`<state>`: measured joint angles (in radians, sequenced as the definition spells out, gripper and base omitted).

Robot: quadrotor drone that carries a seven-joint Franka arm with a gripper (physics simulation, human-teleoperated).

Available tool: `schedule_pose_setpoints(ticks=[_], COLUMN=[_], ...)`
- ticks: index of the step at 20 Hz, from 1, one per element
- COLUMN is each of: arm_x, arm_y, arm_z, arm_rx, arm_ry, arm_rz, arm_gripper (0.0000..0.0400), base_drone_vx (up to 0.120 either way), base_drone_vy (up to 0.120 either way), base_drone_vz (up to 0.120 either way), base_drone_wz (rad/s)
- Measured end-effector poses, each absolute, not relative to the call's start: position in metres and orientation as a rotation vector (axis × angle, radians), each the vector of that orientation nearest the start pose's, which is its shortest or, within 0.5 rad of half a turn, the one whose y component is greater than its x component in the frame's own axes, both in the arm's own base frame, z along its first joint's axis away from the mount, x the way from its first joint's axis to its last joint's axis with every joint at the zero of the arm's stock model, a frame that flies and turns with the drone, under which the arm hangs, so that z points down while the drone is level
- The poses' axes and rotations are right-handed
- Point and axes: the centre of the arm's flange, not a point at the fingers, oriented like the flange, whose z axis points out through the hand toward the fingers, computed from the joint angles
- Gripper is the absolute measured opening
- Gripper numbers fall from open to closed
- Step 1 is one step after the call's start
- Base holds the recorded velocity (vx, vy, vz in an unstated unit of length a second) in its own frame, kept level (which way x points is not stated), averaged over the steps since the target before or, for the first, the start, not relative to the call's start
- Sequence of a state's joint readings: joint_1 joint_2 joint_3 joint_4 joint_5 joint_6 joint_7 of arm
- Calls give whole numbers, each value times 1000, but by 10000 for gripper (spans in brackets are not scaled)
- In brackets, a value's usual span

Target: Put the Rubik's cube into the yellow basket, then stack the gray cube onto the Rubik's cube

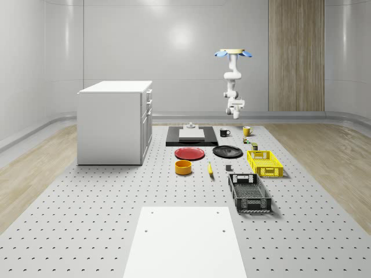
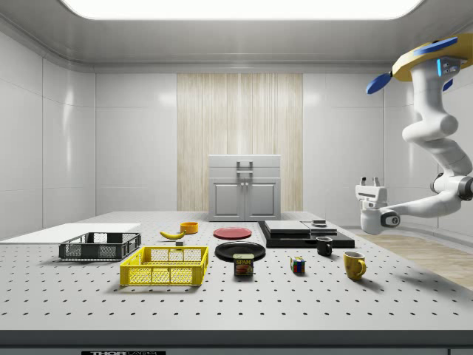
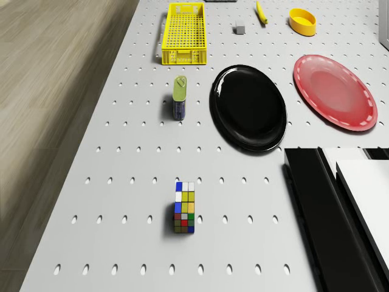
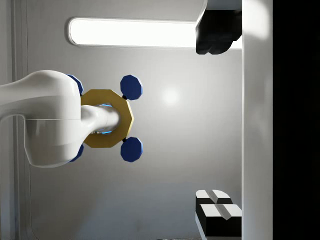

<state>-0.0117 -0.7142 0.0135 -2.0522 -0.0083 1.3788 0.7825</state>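
Rubik's cube [image 3: 185, 208] sits alone on the perforated table [image 3: 121, 158], upright, near the black tray's [image 3: 316, 201] corner and well apart from the yellow basket [image 3: 184, 33]. Between cube and basket stands a Spam can [image 3: 180, 97], with a black plate [image 3: 249, 107] beside it. Gray cube [image 3: 240, 27] lies just beside the basket, near a banana [image 3: 261, 12] and a yellow bowl [image 3: 302, 21].

Drone [image 2: 429, 63] hovers high at the table's far end in the whole-scene view, by the side view's right edge, roughly above the yellow mug [image 2: 354, 264] and black mug [image 2: 324, 245]. Arm hangs folded beneath it. Gripper [image 2: 369, 182] is well above the table, pointing upward, not down; wrist view looks back up at the drone's underside and rotors. Fingers [image 4: 215, 40] look spread with a gap between them, holding nothing.

Step in hand, as I judge it: approach and grasp of the Rubik's cube, not yet begun. To do it well:
- turn the wrist so the fingers point down before descending;
- centre over the cube and square the fingers to its flat faces, not its corners;
- carry it high enough to pass over the can;
- set it flat on the basket floor, so the gray cube has a level top to rest on.
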Motion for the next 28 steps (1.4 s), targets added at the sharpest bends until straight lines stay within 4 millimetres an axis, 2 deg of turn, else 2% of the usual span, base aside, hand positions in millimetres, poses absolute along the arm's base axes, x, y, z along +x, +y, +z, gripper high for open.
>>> schedule_pose_setpoints(ticks=[5, 12, 19, 22, 24, 26, 28], arm_x=[302, 301, 301, 301, 302, 303, 304], arm_y=[4, 13, 40, 63, 79, 93, 99], arm_z=[691, 690, 682, 669, 651, 625, 591], arm_rx=[-2919, -2992, -3221, -3416, -3581, -3752, -3876], arm_ry=[1210, 1241, 1339, 1422, 1494, 1571, 1633], arm_rz=[-89, -155, -372, -598, -842, -1201, -1710], arm_gripper=[400, 400, 400, 400, 400, 400, 400], base_drone_vx=[120, 120, 120, 120, 120, 120, 120], base_drone_vy=[112, 0, 0, 0, 0, 0, 0], base_drone_vz=[0, 0, 0, 0, 0, 0, -100], base_drone_wz=[0, 0, 0, 0, 0, 0, 0])
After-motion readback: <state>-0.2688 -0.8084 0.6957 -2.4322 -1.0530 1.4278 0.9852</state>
